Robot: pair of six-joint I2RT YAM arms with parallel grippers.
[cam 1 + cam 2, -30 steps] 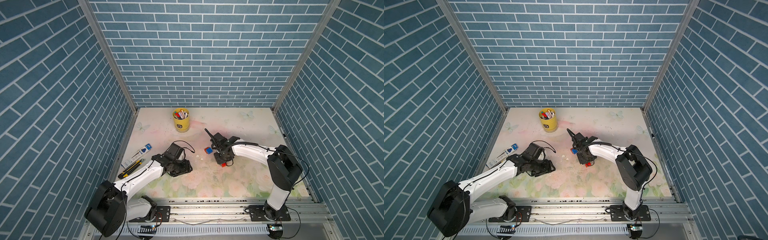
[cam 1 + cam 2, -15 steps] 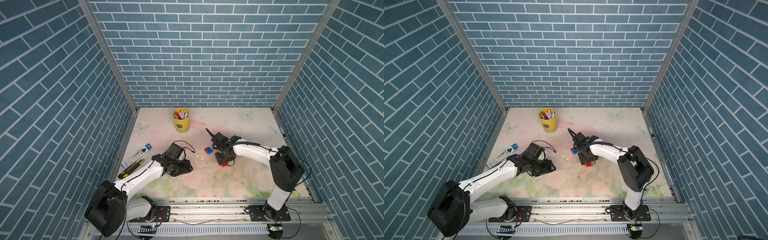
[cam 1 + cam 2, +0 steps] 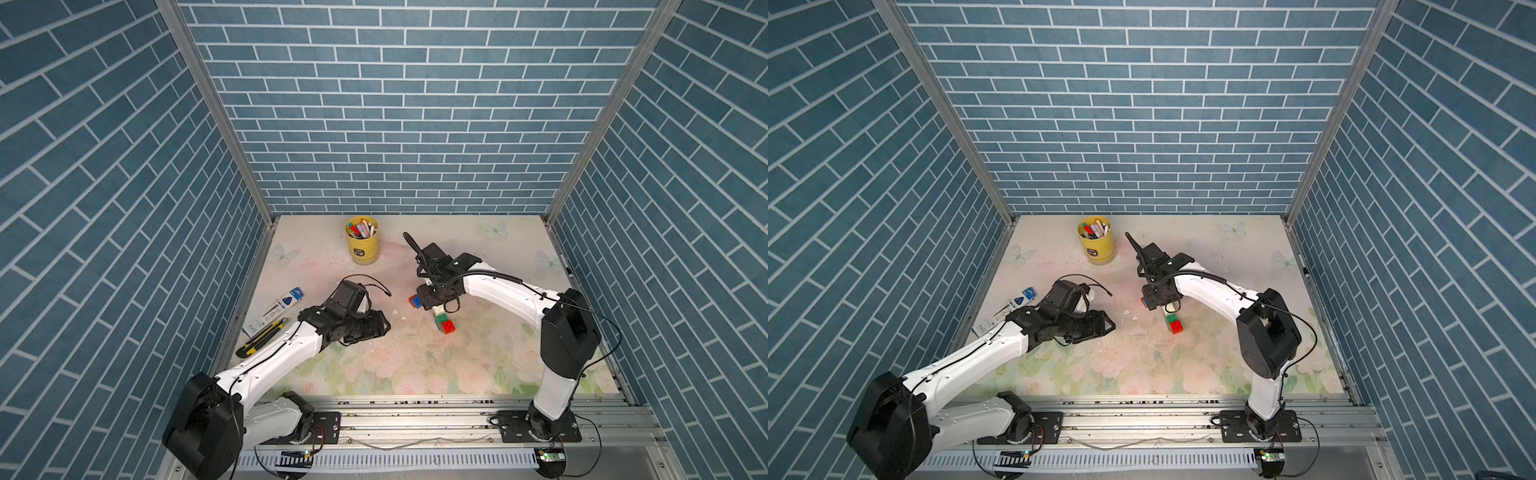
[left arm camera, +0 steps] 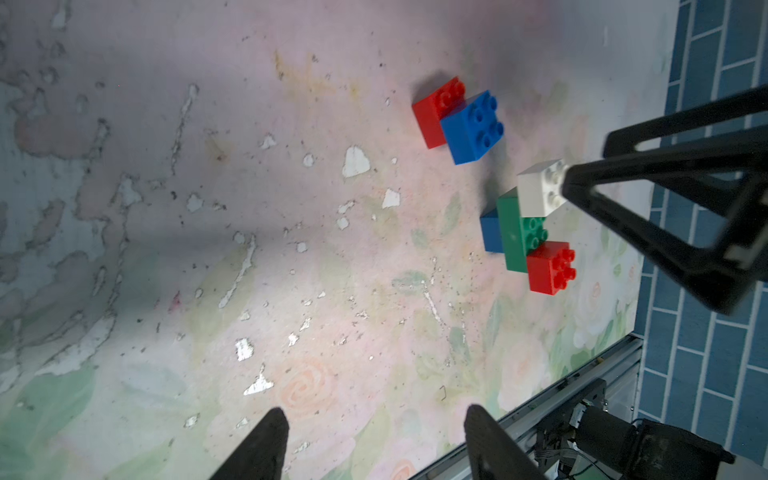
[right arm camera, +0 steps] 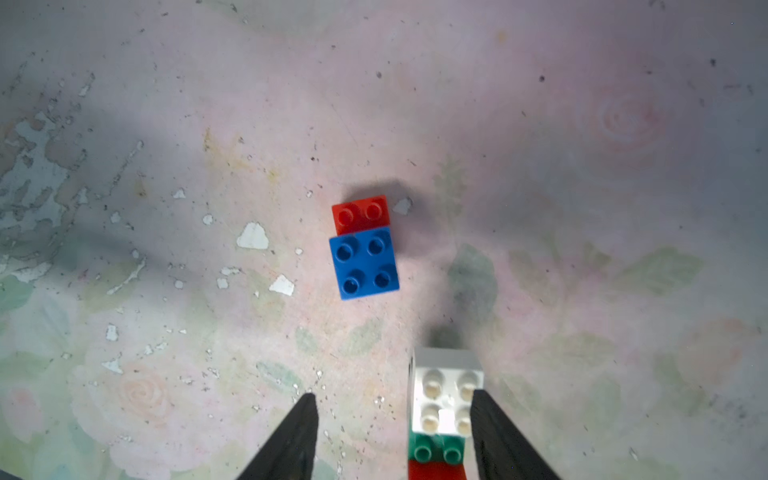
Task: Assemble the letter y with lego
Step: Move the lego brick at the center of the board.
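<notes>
Left end effector [image 4: 374,417] sits low over the floral surface [image 3: 415,365], fingers apart, empty, well apart from the lego. Further out is the partial letter y [image 4: 525,232]: white brick [image 5: 446,395] and red brick [image 4: 550,268] on the green bar [image 4: 513,237], blue brick [image 4: 490,232] under it. Right end effector [image 5: 394,395] is over the white tip, fingers wider than the brick, one at its edge. Just beyond, loose blue brick [image 5: 365,262] half over second red brick [image 5: 360,214]; yellow cup [image 3: 361,245] at back.

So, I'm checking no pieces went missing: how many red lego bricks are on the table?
2. One red brick lies half under the loose blue brick; the second red brick sits at one end of the green bar. None looks hidden.
</notes>
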